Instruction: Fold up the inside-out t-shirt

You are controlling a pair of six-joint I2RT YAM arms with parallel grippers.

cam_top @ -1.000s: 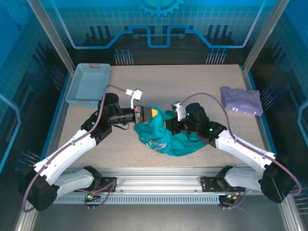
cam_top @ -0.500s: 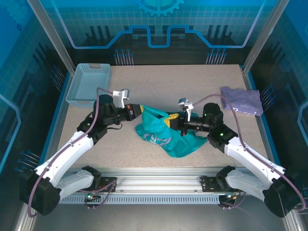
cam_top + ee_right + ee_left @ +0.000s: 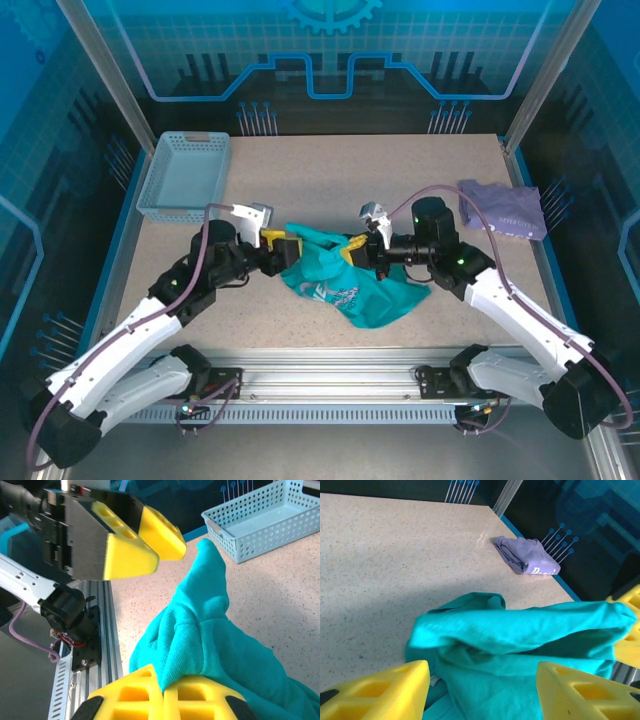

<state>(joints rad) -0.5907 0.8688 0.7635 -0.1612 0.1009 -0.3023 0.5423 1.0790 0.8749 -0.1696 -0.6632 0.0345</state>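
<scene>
Pinching a raised fold of the crumpled teal-green soft cloth t-shirt, the right gripper was clamped shut. The left gripper, jaws apart, faced it across that ridge, and the bundle sprawled at the middle of the speckled beige table, trailing near-right.

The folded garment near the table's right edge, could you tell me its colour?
Lavender-purple; the garment shows best in the left wrist view.

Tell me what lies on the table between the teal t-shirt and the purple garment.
Bare table between t-shirt and purple garment in the left wrist view; from above, the right arm reaches over it.
</scene>
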